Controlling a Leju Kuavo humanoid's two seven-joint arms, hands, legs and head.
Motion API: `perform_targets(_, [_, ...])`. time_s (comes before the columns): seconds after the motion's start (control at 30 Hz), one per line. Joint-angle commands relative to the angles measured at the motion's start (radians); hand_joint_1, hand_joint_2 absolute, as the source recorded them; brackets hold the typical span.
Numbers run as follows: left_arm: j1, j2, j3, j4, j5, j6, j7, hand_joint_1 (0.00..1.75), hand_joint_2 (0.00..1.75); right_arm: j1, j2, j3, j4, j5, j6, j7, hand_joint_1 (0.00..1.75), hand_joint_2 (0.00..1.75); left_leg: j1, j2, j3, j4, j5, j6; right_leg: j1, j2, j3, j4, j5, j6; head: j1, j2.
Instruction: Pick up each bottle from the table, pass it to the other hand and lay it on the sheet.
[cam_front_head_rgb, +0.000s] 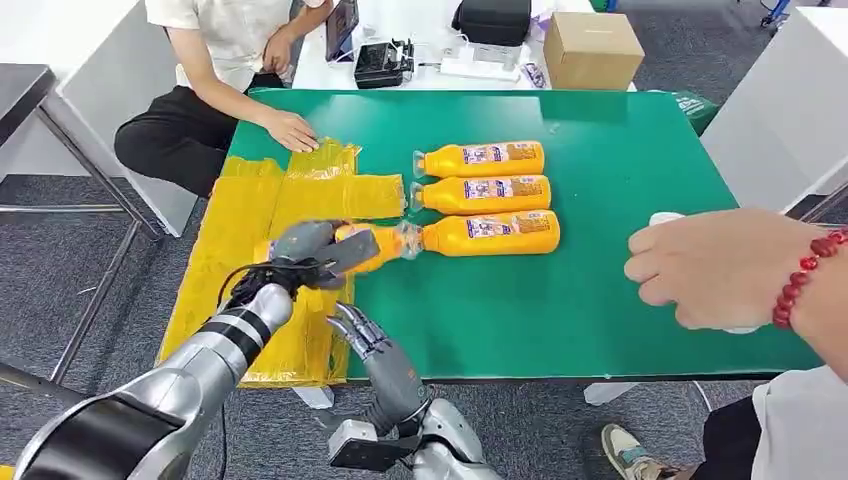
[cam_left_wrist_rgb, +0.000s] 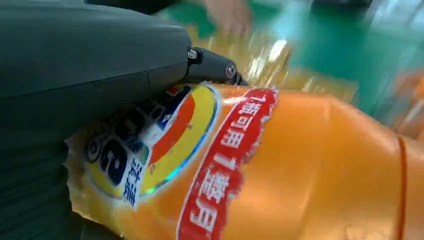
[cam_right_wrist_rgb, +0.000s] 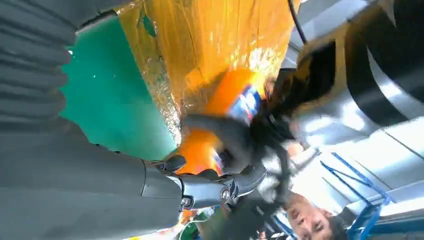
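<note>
Over sheet (cam_front_head_rgb: 250, 240) — orange bottle (cam_front_head_rgb: 375, 245), labelled

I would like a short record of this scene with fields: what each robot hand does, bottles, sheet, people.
left hand: grips an orange plastic bottle above the crinkled yellow plastic sheet
right hand: holds nothing, fingers apart, near the table's front edge
other bottles: three orange ones lying side by side on the green table
people: one person's hand rests at the sheet; another's hand is over the table on the right
</note>
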Motion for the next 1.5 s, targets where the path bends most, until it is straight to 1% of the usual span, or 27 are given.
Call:
perform_targets(0.03, [-0.087,-0.013,0.009,0.192,0.005,-0.080,0.082,0.03,1.75,-0.068,-0.040,0.104,0.009,-0.049,-0.017,-0.002,0.00,0.00,0.000,0.001,0.003,0.000,-0.001,0.000,0.000,0.000,0.003,0.000,-0.001,0.000,0.000,0.000])
perform_targets(0.17, [-0.089,-0.006,0.017,0.198,0.008,-0.086,0.095,0.03,1.75,-0.071,-0.038,0.111,0.010,-0.051,-0.016,-0.002,0.00,0.00,0.000,0.001,0.002,0.000,-0.001,0.000,0.000,0.000,0.002,0.000,0.000,0.000,0.000,0.000])
perform_targets(0.2, [-0.087,-0.008,0.023,0.198,0.010,-0.094,0.102,0.03,1.75,-0.073,-0.040,0.119,0.010,-0.058,-0.021,-0.002,0.00,0.00,0.000,0.001,0.004,0.000,-0.001,0.000,0.000,0.000,0.004,0.000,-0.001,-0.001,0.000,0.000])
perform_targets(0.27, [-0.082,-0.006,0.033,0.200,0.014,-0.107,0.105,0.00,1.75,-0.074,-0.044,0.128,0.006,-0.072,-0.020,-0.002,0.00,0.00,0.000,0.001,0.002,0.000,0.000,0.000,0.000,0.000,0.002,0.000,0.000,0.000,0.000,0.000])
perform_targets(0.33, [-0.078,-0.005,0.033,0.203,0.013,-0.110,0.107,0.00,1.75,-0.075,-0.044,0.130,0.009,-0.074,-0.020,-0.002,0.00,0.00,0.000,0.002,0.004,-0.001,-0.001,0.000,0.000,0.001,0.004,0.000,-0.001,0.000,0.000,0.000])
perform_targets(0.5, [-0.070,-0.008,0.054,0.194,0.030,-0.115,0.089,0.00,1.75,-0.077,-0.048,0.144,0.014,-0.087,-0.024,-0.002,0.00,0.00,0.000,0.002,0.004,-0.001,-0.001,0.000,0.000,0.001,0.004,-0.001,0.000,0.000,0.000,0.000])
perform_targets(0.53, [-0.066,-0.014,0.103,0.178,0.081,-0.114,0.043,0.00,1.75,-0.078,-0.052,0.152,0.012,-0.095,-0.025,-0.002,0.00,0.00,0.000,0.001,0.003,-0.001,0.000,0.000,0.000,0.001,0.004,0.000,0.000,0.000,0.000,0.000])
perform_targets(0.63, [-0.060,-0.018,0.191,0.147,0.181,-0.114,-0.062,0.00,1.75,-0.078,-0.061,0.166,0.010,-0.102,-0.035,-0.002,0.00,0.00,-0.001,0.002,0.005,-0.001,-0.001,0.000,0.000,0.000,0.005,0.000,-0.001,0.000,0.000,0.000])
perform_targets(0.67, [-0.046,-0.023,0.283,0.115,0.289,-0.125,-0.152,0.00,1.75,-0.075,-0.065,0.167,0.007,-0.105,-0.044,-0.002,0.00,0.00,0.000,0.001,0.004,-0.001,0.000,0.000,0.000,0.000,0.003,0.000,0.000,0.000,0.000,0.000])
perform_targets(0.73, [-0.028,-0.024,0.383,0.077,0.422,-0.183,-0.241,0.00,1.75,-0.069,-0.074,0.172,0.001,-0.109,-0.055,-0.002,0.00,0.00,0.000,0.001,0.005,-0.001,-0.001,0.000,0.000,0.000,0.005,-0.001,-0.001,0.000,0.000,0.000])
perform_targets(0.8, [-0.004,-0.018,0.443,0.022,0.524,-0.240,-0.286,0.00,1.75,-0.066,-0.084,0.179,-0.002,-0.113,-0.071,-0.002,0.00,0.00,-0.001,0.001,0.005,-0.001,0.000,0.000,0.000,-0.001,0.005,0.000,-0.001,0.000,0.000,0.000])
perform_targets(0.87, [0.029,-0.013,0.459,-0.045,0.591,-0.271,-0.302,0.00,1.75,-0.061,-0.090,0.177,-0.005,-0.115,-0.084,-0.002,0.00,0.00,-0.001,0.001,0.004,-0.001,0.000,0.000,0.000,0.000,0.004,-0.001,0.000,0.000,0.000,0.000])
perform_targets(0.9, [0.038,-0.012,0.452,-0.064,0.605,-0.281,-0.296,0.00,1.75,-0.062,-0.092,0.179,-0.006,-0.116,-0.084,-0.002,0.00,0.00,-0.001,0.002,0.006,-0.001,-0.001,0.000,0.000,0.001,0.006,-0.001,-0.001,0.000,0.000,0.000])
perform_targets(0.97, [0.038,-0.012,0.452,-0.064,0.605,-0.281,-0.296,0.00,1.75,-0.062,-0.092,0.179,-0.006,-0.116,-0.084,-0.002,0.00,0.00,-0.001,0.001,0.004,-0.001,0.000,0.000,0.000,0.000,0.004,-0.001,-0.001,0.000,0.000,0.000])
perform_targets(1.0, [0.038,-0.012,0.452,-0.064,0.605,-0.281,-0.296,0.00,1.75,-0.062,-0.092,0.179,-0.006,-0.116,-0.084,-0.002,0.00,0.00,-0.001,0.001,0.006,-0.001,-0.001,0.000,0.000,0.000,0.006,0.000,-0.001,0.000,0.000,0.000])
perform_targets(1.1, [0.038,-0.012,0.452,-0.064,0.605,-0.281,-0.296,0.00,1.75,-0.062,-0.092,0.179,-0.006,-0.116,-0.084,-0.002,0.00,0.00,-0.001,0.000,0.003,-0.001,0.000,0.000,0.000,0.000,0.003,0.000,0.000,0.000,0.000,0.000])
perform_targets(1.13, [0.038,-0.012,0.452,-0.064,0.605,-0.281,-0.296,0.00,1.75,-0.062,-0.092,0.179,-0.006,-0.116,-0.084,-0.002,0.00,0.00,-0.001,0.001,0.005,-0.001,-0.001,0.000,0.000,0.000,0.004,0.000,-0.001,0.000,0.000,0.000])
perform_targets(1.2, [0.038,-0.012,0.452,-0.064,0.605,-0.281,-0.296,0.00,1.75,-0.062,-0.092,0.179,-0.006,-0.116,-0.084,-0.002,0.00,0.00,0.000,0.000,0.002,0.000,0.000,0.000,0.000,0.000,0.002,0.000,0.000,0.000,0.000,0.000])
perform_targets(1.23, [0.038,-0.012,0.452,-0.064,0.605,-0.281,-0.296,0.00,1.75,-0.062,-0.092,0.179,-0.006,-0.116,-0.084,-0.002,0.00,0.00,-0.001,0.001,0.005,-0.001,0.000,0.000,0.000,-0.001,0.004,0.000,-0.001,0.000,0.000,0.000])
perform_targets(1.27, [0.038,-0.012,0.452,-0.064,0.605,-0.281,-0.296,0.00,1.75,-0.062,-0.092,0.179,-0.006,-0.116,-0.084,-0.002,0.00,0.00,-0.001,0.000,0.004,-0.001,0.000,0.000,0.000,0.000,0.003,0.000,-0.001,0.000,0.000,0.000])
perform_targets(1.37, [0.074,-0.023,0.463,-0.124,0.727,-0.296,-0.288,0.00,1.75,-0.061,-0.098,0.184,-0.015,-0.113,-0.096,-0.002,0.00,0.00,-0.001,0.000,0.006,-0.001,-0.001,0.000,0.000,-0.001,0.006,0.000,-0.001,0.000,0.000,0.000])
perform_targets(1.4, [0.081,-0.023,0.452,-0.141,0.742,-0.291,-0.285,0.00,1.75,-0.060,-0.099,0.186,-0.018,-0.115,-0.093,-0.002,0.00,0.00,-0.001,0.001,0.004,-0.001,0.000,0.000,0.000,0.000,0.004,0.000,-0.001,0.000,0.000,0.000])
perform_targets(1.43, [0.091,-0.023,0.441,-0.162,0.752,-0.281,-0.288,0.00,1.75,-0.058,-0.101,0.187,-0.021,-0.117,-0.091,-0.002,0.00,0.00,-0.001,0.001,0.009,-0.002,-0.002,0.000,-0.001,-0.001,0.009,-0.001,-0.002,-0.001,0.000,0.000])
perform_targets(1.47, [0.101,-0.022,0.429,-0.186,0.781,-0.284,-0.283,0.00,1.75,-0.056,-0.102,0.190,-0.023,-0.116,-0.094,-0.002,0.00,0.00,0.000,0.001,0.004,-0.001,-0.001,0.000,0.000,0.000,0.004,-0.001,-0.001,0.000,0.000,0.000])
perform_targets(1.5, [0.108,-0.022,0.420,-0.201,0.789,-0.284,-0.286,0.00,1.75,-0.054,-0.104,0.190,-0.025,-0.115,-0.097,-0.002,0.00,0.00,0.000,0.000,0.004,-0.001,-0.001,0.000,0.000,-0.001,0.005,0.000,-0.001,0.000,0.000,0.000])
